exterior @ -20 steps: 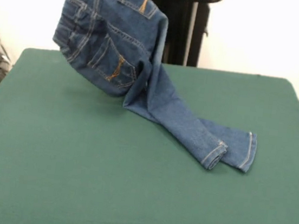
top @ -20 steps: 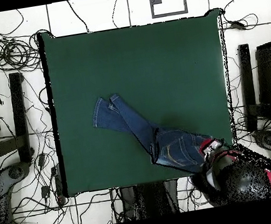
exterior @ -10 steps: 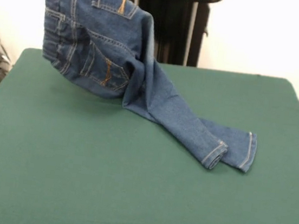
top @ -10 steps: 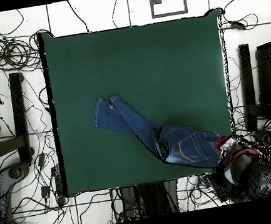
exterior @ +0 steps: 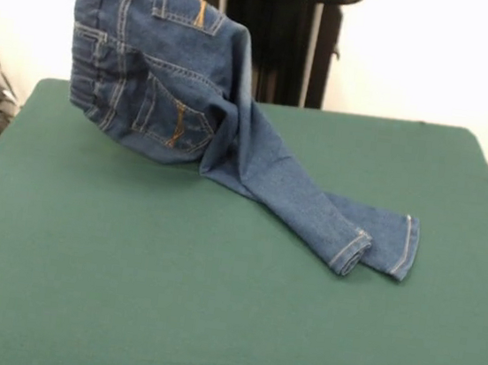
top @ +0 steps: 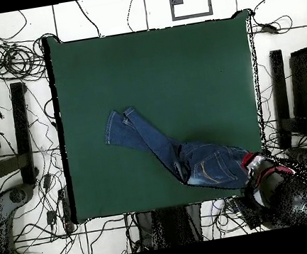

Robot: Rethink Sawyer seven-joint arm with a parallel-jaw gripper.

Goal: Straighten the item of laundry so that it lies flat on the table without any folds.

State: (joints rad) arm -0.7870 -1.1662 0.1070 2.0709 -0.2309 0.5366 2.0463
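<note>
Where the waistband of the jeans (exterior: 164,75) climbs out of the front view at the top left, only a dark gripper finger shows of what lifts it: the rest cut off by the picture's upper edge. Seat and back pockets hang clear above the green worktop (exterior: 209,321), tilted, orange-tan stitching showing on both pockets. From the seat, both legs slope down to the worktop and lie along it, one leg partly over the other, so the lower leg mostly hidden beneath. Hemmed cuffs side by side at the leg ends, resting on the felt, one cuff rolled slightly on its edge. Behind the jeans, a black pedestal (exterior: 284,40), its top cropped.

From overhead, jeans (top: 183,157) stretched in a slant from cuffs near the worktop's middle to the waistband at the worktop's edge (top: 172,203). Just beside the waistband, the red and black arm (top: 297,200), ending at the claw (top: 254,165), which meets the denim's end. Fingers too small and crowded to make out; yet they are nearly closed and pinching the cloth, the raised waistband held between them. Folds remain along the seat and where the legs overlap. Around the worktop, tangled cables (top: 2,60) on the pale floor, partly lost at the margins.
</note>
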